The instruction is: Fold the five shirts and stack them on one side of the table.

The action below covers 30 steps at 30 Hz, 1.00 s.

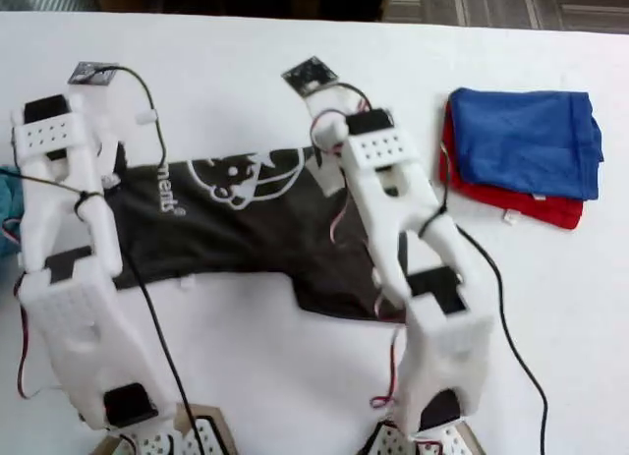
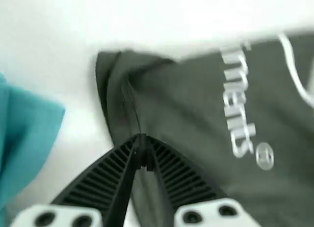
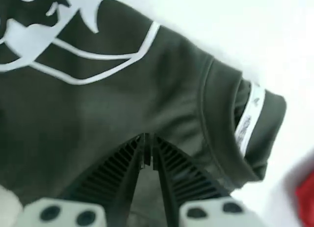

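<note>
A black shirt [image 1: 236, 229] with a white print lies spread across the middle of the white table [image 1: 246, 376]. My left gripper [image 2: 141, 152] is shut on the black shirt [image 2: 206, 138] near its hemmed edge, at the shirt's left end in the high view [image 1: 111, 172]. My right gripper [image 3: 147, 149] is shut on the black shirt [image 3: 98, 114] just inside the collar [image 3: 245, 124], at the shirt's right part in the high view [image 1: 329, 168]. A folded blue shirt [image 1: 526, 141] rests on a folded red shirt [image 1: 521, 204] at the right.
A teal shirt [image 1: 7, 195] lies at the table's left edge, close to the left gripper, and appears beside the black shirt as teal cloth [image 2: 24, 138]. A bit of the red shirt [image 3: 305, 197] lies past the collar. Both arms' cables hang over the black shirt.
</note>
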### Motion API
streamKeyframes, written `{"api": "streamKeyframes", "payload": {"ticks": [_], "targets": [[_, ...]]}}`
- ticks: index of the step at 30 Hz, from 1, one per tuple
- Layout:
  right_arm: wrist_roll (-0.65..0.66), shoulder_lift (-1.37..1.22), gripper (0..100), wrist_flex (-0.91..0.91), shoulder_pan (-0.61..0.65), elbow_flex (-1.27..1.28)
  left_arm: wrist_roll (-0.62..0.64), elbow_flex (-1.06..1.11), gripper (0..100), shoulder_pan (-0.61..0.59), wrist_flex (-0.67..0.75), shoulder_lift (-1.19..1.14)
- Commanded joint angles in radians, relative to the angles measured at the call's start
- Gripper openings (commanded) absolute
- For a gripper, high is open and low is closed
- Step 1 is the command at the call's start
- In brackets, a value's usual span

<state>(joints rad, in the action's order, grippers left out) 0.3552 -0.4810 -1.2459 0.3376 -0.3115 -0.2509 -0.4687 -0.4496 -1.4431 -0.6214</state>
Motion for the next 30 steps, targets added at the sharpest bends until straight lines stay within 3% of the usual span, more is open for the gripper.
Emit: {"api": "streamKeyframes", "payload": {"ticks": [1,7,14,24,30], "targets": [[-0.018,-0.145,2.0,-0.048,-0.024,-0.256,0.109,-0.208,3,0.008,0.009,-0.107],[-0.023,-0.355,2.0,-0.101,-0.053,-0.503,0.190,-0.524,3,-0.003,-0.018,-0.290],[-0.017,-0.515,2.0,-0.170,-0.071,-0.638,0.192,-0.696,3,-0.043,-0.037,-0.474],[-0.015,-0.579,2.0,-0.186,-0.162,-0.772,0.155,-0.848,3,-0.101,-0.091,-0.601],[-0.015,-0.535,2.0,-0.234,-0.145,-0.827,0.157,-1.079,3,-0.098,-0.201,-0.601]]}}
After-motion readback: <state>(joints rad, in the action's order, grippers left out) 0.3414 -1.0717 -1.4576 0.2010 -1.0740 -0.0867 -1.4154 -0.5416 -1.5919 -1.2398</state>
